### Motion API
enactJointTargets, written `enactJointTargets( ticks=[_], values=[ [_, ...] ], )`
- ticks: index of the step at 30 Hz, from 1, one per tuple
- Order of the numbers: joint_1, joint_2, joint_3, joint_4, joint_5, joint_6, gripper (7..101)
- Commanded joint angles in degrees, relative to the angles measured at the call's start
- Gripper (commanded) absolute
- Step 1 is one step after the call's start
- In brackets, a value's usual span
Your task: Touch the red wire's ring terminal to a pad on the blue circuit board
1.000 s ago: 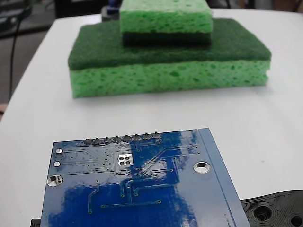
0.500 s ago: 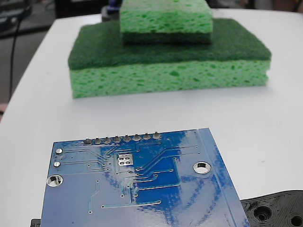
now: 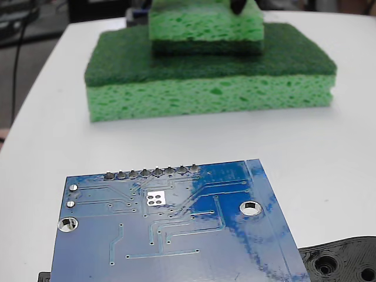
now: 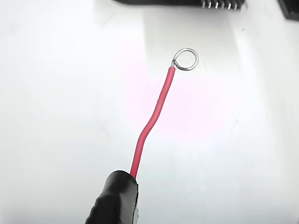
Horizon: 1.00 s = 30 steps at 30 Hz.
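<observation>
Right now the red wire (image 4: 154, 114) juts up out of its black sleeve (image 4: 114, 198) in the wrist view, kinked partway along, with the ring terminal (image 4: 185, 59) hanging over bare white table (image 4: 56, 116) and touching nothing. At the very top edge of that view sits a dark strip with a row of pins (image 4: 219, 4), ahead of the ring and apart from it. Whether the fingers are spread or pressed together I cannot tell; they do not show, only the sleeve.

Over in the fixed view, the blue circuit board (image 3: 176, 247) lies close to the camera, its pad (image 3: 155, 198) shining silver just below the row of solder bumps (image 3: 151, 173), with mounting holes (image 3: 251, 207) off to either side. A dark tip (image 3: 237, 6) pokes in at the top edge above the stacked green sponges (image 3: 208, 76), well apart from the board. A black perforated piece (image 3: 343, 261) sits at the board's right corner.

So the approach looks barely begun, by my reading. The risks from here: that bent, springy wire could land the ring on a solder bump or a mounting hole instead of the pad, and pressing too hard could flex the wire and slide the loop off target, or nudge the loose board
</observation>
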Motion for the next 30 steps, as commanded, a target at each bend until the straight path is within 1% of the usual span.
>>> enactJointTargets(
  ticks=[1,3,12,30],
  values=[
    [-0.35,0.09,-0.09,-0.26,0.18,-0.18,100.3],
    [-1.05,0.09,-0.09,-0.26,1.05,0.18,100.3],
    [-0.97,0.09,-0.09,-0.26,2.2,1.14,100.3],
    [-1.05,0.09,-0.09,-0.26,1.93,0.7,100.3]
  ],
)
